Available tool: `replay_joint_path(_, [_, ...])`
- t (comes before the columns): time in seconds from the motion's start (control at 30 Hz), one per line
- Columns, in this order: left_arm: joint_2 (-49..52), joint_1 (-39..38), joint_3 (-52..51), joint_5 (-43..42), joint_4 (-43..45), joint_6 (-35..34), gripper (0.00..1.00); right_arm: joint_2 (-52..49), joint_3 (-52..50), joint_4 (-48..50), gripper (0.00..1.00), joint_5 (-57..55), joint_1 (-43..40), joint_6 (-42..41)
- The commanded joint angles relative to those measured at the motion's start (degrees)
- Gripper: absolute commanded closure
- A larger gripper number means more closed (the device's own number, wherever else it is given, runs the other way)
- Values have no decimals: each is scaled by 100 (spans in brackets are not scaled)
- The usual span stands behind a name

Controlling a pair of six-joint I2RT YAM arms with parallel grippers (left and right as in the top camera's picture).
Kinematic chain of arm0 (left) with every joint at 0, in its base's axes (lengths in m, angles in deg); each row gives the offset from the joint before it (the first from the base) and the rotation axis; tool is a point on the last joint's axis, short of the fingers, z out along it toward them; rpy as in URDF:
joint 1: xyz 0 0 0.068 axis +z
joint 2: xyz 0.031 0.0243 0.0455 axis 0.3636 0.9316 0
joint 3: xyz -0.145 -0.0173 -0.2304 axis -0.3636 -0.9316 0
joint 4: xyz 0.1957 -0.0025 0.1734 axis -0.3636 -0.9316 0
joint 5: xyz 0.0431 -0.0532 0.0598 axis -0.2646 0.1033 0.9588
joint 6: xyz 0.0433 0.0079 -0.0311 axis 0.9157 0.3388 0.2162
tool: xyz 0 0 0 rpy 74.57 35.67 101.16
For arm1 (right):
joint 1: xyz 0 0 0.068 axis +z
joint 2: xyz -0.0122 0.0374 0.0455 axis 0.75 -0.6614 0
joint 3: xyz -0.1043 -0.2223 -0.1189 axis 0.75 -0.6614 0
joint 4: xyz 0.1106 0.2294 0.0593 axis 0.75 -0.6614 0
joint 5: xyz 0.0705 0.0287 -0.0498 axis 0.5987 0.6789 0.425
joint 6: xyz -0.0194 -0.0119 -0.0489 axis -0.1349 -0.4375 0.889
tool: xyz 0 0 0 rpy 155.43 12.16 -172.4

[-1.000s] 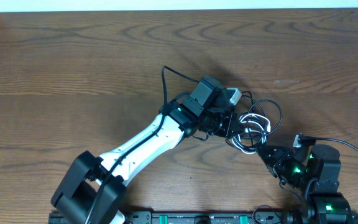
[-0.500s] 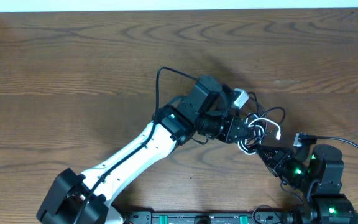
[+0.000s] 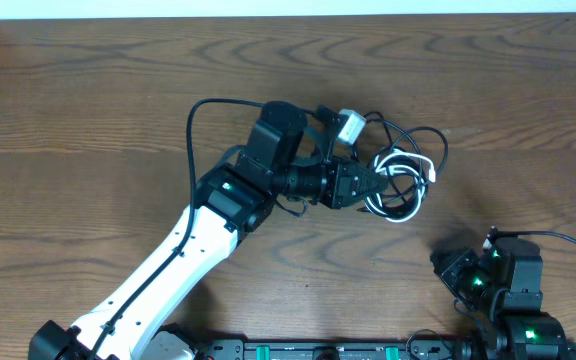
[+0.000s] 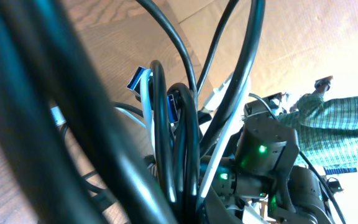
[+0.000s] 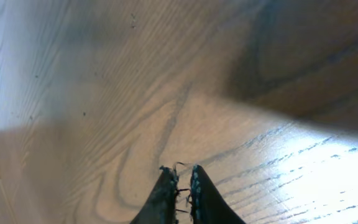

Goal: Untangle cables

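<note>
The cables [image 3: 414, 172] are a bunch of black loops and one white cord, with my left gripper's white camera block [image 3: 350, 126] at its upper left. My left gripper [image 3: 366, 186] is shut on the left side of this bunch, just right of the table's middle. In the left wrist view the black cords [image 4: 166, 143], the white cord [image 4: 224, 149] and a blue-tipped plug [image 4: 138, 78] fill the frame and hide the fingers. My right gripper [image 3: 440, 264] sits apart from the bunch at the lower right. Its fingertips [image 5: 166, 177] are shut on nothing above bare wood.
The left arm's own black wire [image 3: 194, 118] arcs out to the left of its wrist. The wooden table [image 3: 88, 110] ends at a pale edge along the top. The right arm's base [image 3: 513, 290] stands at the lower right. A person in a plaid shirt [image 4: 347, 124] is visible beyond it.
My left arm has carried the bunch left and away from the front edge. My right gripper has come off the cables and drawn back to the lower right.
</note>
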Motion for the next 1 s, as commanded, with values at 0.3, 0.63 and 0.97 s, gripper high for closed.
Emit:
replay_joint_path(0.3, [-59,7,181,1097,-1228,2490,92,11,2,1169,76,3663,2,3141])
replay_joint_path(0.63, [-35,-48,181,1285,-1519,2382,92,11,2,3311,65,5213,0,2459])
replay_joint_path(0.97, [208,-313,181,1283,-1521,2400,92,11,2,4551,57,3786,2,-129])
